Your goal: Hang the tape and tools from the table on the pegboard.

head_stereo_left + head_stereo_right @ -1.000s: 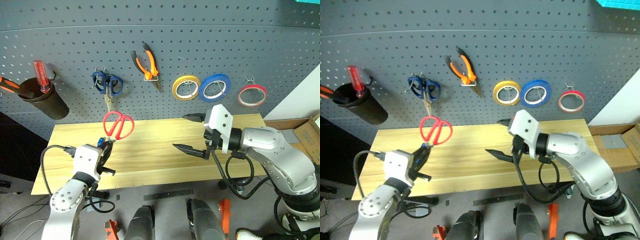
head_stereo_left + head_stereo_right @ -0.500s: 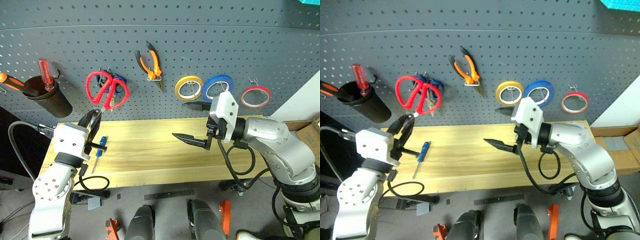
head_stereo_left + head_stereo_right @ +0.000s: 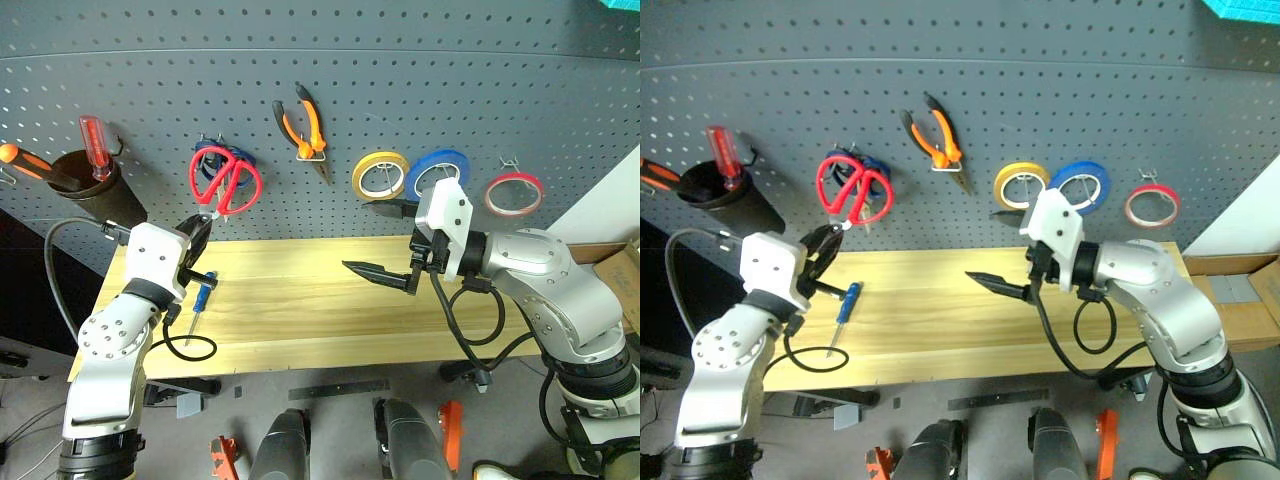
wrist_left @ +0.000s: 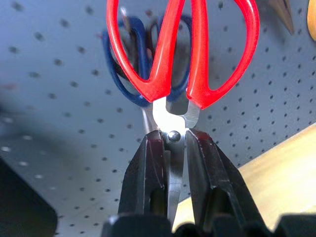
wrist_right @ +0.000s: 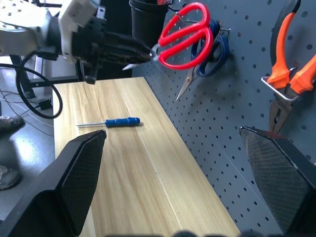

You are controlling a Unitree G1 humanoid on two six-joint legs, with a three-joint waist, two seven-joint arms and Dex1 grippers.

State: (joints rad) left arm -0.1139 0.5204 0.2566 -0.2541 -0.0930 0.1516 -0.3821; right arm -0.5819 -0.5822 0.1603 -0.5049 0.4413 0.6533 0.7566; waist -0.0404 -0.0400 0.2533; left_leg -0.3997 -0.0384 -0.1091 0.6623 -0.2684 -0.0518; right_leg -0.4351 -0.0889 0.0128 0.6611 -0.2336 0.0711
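Observation:
My left gripper [image 3: 202, 224] is shut on the blades of the red-handled scissors [image 3: 226, 181], close to their pivot [image 4: 173, 135]. Their handles point up, right in front of the blue-handled scissors [image 3: 207, 158] that hang on the pegboard [image 3: 420, 80]. The blue-handled screwdriver [image 3: 199, 293] lies on the table [image 3: 320, 320] at its left end. The orange-and-black pliers [image 3: 303, 128] hang on a hook. The thin red tape [image 3: 513, 192] hangs at the far right. My right gripper [image 3: 386, 240] hovers open over the table's middle, holding nothing.
A yellow roll [image 3: 379, 175] and a blue roll [image 3: 436, 172] hang between the pliers and the red tape. A dark pot [image 3: 92, 195] on the board's left holds a red-handled screwdriver. A cardboard box [image 3: 618, 268] sits past the table's right end.
My left gripper has lifted the red scissors from just above the table up towards the pegboard, in front of the blue scissors. The screwdriver has come into sight. The right gripper has barely moved.

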